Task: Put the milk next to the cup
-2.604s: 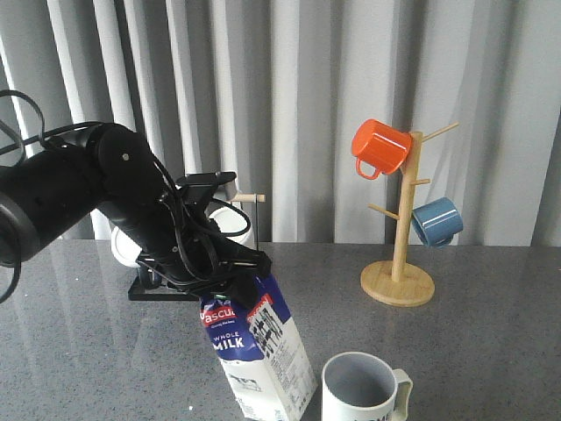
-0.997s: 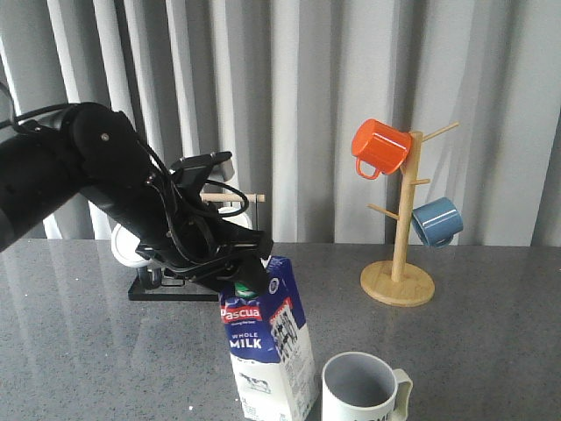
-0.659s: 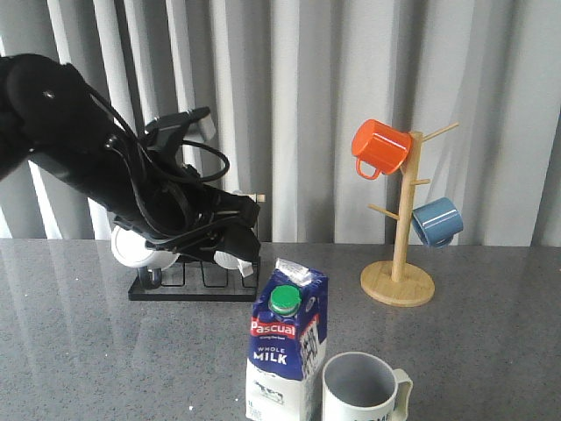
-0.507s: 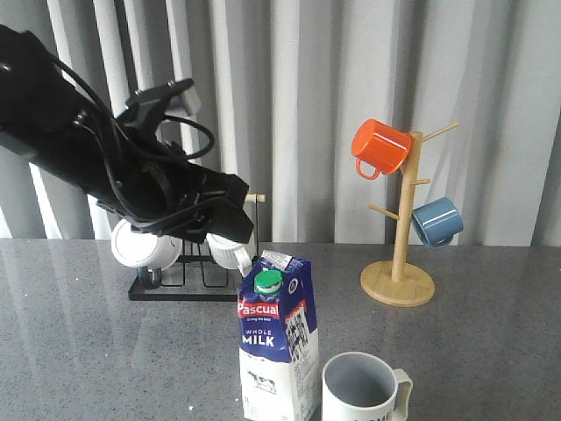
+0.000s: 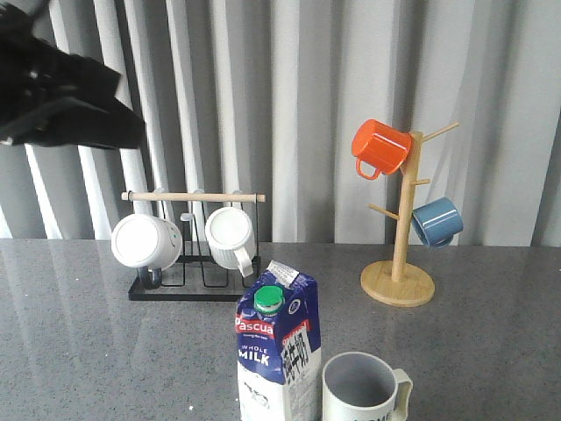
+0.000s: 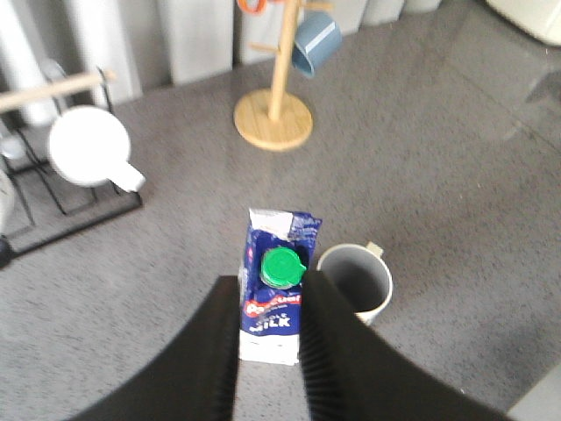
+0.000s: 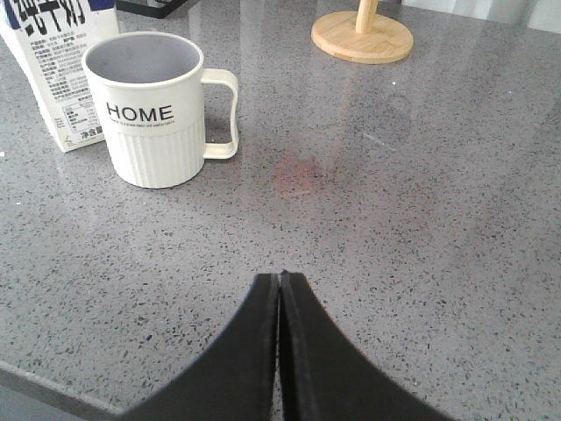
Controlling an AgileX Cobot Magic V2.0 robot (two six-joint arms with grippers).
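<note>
Milk: the milk carton [image 5: 278, 351] stands up straight on the grey table [image 5: 105, 351]. It is just beside the cup, on the cup's left in the front view. Its green cap [image 5: 268, 300] is on.

Cup: the white cup [image 5: 364, 388] says "HOME" on its side in the right wrist view [image 7: 160, 107]. Its handle points away from the milk. I cannot tell if milk and cup touch; they look very close.

Left gripper: the left gripper [image 6: 270, 351] is high above the milk and its fingers [image 6: 215, 346] are nearly closed. It holds nothing.

Right gripper: the right gripper [image 7: 279, 342] is well above the table, apart from the cup. Its fingers are pressed together with nothing between them.

Other things: two white mugs [image 5: 145, 241] hang on a black rack [image 5: 188, 285]. An orange mug [image 5: 379, 147] and a blue mug [image 5: 436, 221] hang on a wooden tree [image 5: 399, 263].

How far: the job looks done, I think.

What could go wrong: the milk is tall and thin, so a bump could tip it onto the cup. The left arm [image 5: 61, 96] could do that if it comes down again. The right gripper could push the cup if it moves down and forward.
</note>
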